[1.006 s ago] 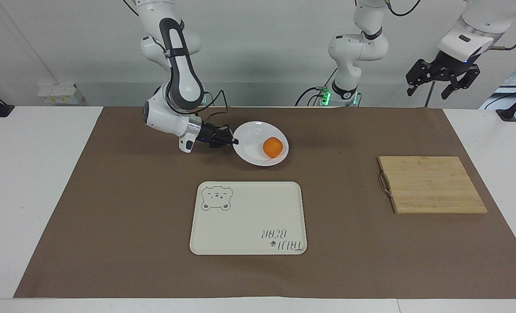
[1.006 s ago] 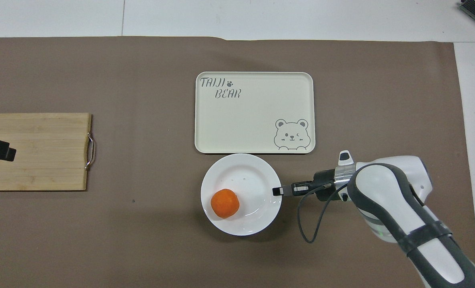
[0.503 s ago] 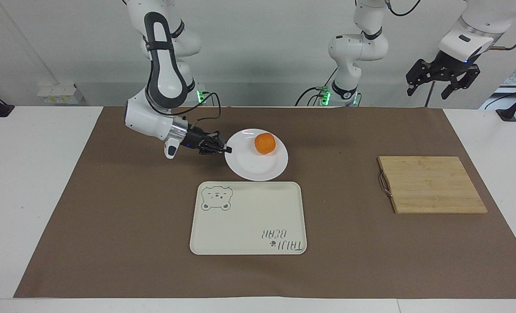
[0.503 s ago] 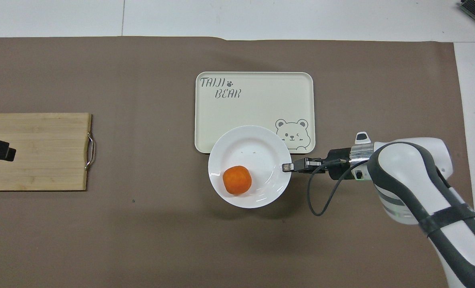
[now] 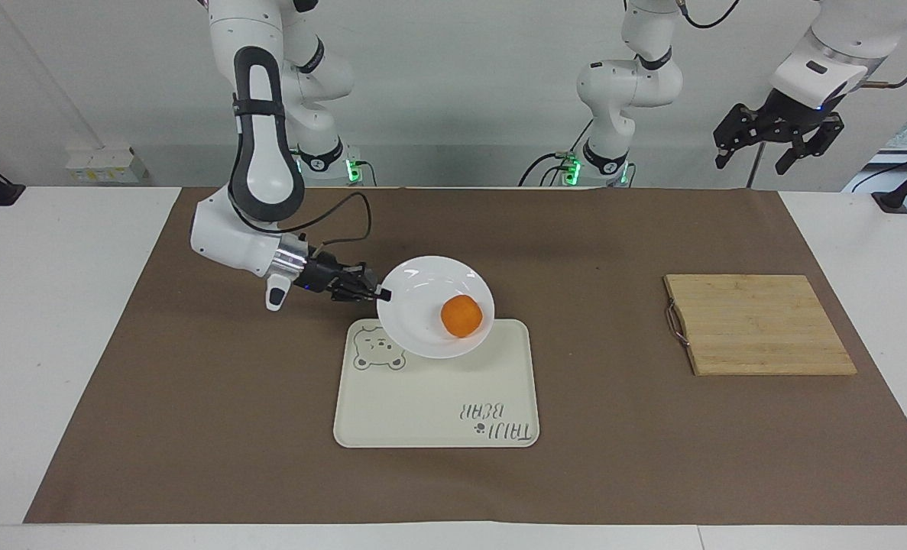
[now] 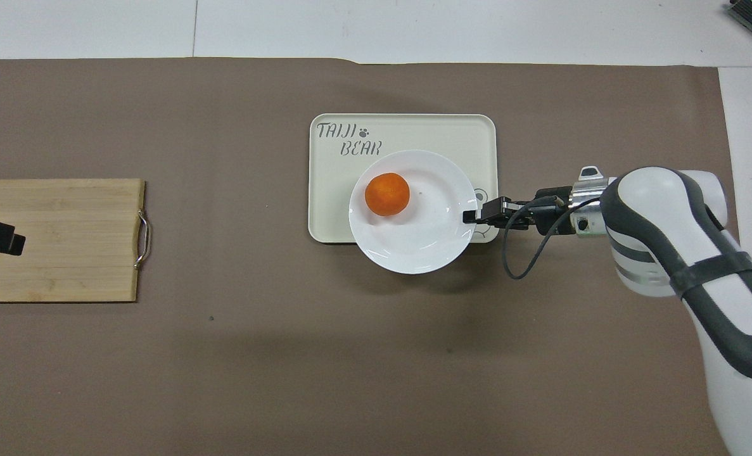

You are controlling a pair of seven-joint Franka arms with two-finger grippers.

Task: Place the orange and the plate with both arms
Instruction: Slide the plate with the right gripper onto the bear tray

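Plate carried by its rim, orange loose on top

We have the right gripper [image 5: 383, 294] pinched shut on the plate [image 5: 422, 294] rim, centre-left of the facing frame, plate raised and tilted over the tray [image 5: 438, 412] edge at the bear drawing. The orange [image 5: 461, 316] sits free in the dish, toward the lower side in the facing view. We judge the plate stiff, glossy, slippery and breakable; a one-sided rim pinch leaves the load hanging off the fingers, so keep it level. The orange is round and can roll; only the raised rim stops it. The left gripper [image 5: 778, 141] waits up at upper right with jaws spread, empty, above the board [image 5: 759, 325].
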